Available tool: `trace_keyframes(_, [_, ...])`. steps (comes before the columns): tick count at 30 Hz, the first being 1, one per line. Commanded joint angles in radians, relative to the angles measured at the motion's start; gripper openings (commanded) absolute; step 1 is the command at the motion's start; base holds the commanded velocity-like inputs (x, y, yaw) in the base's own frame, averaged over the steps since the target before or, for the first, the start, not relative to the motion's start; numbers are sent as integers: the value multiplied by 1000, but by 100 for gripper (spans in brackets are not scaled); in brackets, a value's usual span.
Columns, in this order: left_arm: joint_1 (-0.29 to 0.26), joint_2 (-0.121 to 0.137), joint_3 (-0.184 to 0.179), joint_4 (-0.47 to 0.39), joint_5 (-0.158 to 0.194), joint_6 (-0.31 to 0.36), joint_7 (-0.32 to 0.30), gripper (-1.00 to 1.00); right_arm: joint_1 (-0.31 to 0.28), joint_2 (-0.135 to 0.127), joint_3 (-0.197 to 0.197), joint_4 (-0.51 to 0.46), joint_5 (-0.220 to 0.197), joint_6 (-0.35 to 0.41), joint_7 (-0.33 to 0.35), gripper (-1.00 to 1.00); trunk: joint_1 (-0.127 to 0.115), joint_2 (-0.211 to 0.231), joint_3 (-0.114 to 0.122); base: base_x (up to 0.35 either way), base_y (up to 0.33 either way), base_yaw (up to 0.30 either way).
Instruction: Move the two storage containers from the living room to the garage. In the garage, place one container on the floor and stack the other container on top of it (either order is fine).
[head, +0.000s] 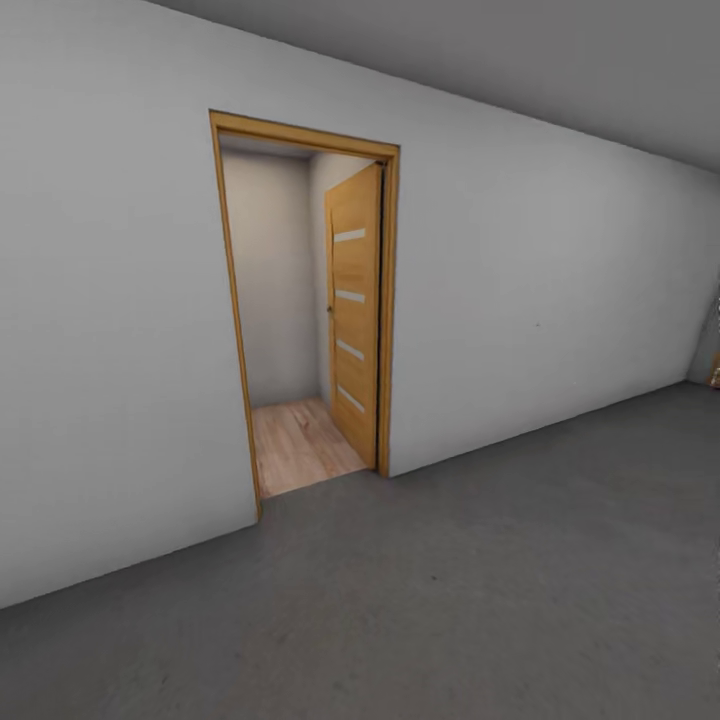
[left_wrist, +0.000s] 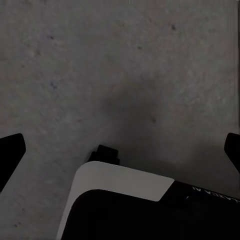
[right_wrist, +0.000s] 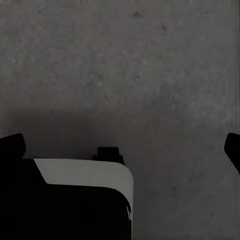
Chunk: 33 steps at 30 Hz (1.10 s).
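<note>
Head view: dark grey mottled concrete floor (head: 480, 600) fills the lower half, plain pale grey wall (head: 540, 290) runs across behind it, grey ceiling (head: 560, 60) at top right. This matches the garage. Orange-wood door frame (head: 232, 300) is set in the wall, left of centre. Orange-wood door with four glass slats (head: 355, 320) is swung open into the space beyond, hinged on the frame's right side. Through the opening: a strip of light wood-plank floor (head: 295, 445) and pale walls.

Left wrist view: left gripper (left_wrist: 122, 147) hangs over bare concrete, black fingertips (left_wrist: 10, 152) at opposite edges of the frame, spread wide, nothing between them. White-and-black robot body panel (left_wrist: 120, 182) sits below it.

Right wrist view: right gripper (right_wrist: 122, 145) same state, fingers (right_wrist: 12, 145) wide apart, empty, over concrete.

Orange-red storage containers: location can't be told from these views.
</note>
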Motion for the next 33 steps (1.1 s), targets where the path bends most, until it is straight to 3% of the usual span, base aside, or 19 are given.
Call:
trace_keyframes(1, [-1,1,4,1,1,-2,1,100,-2,0,8,3,-3,-5,-3,100,0,-1,-1,227,-77,-28])
trace_keyframes(33, [-1,2,7,6,4,35,2,100,-2,1,12,2,-1,-5,-5,100,0,-1,-1,293,-113,-3])
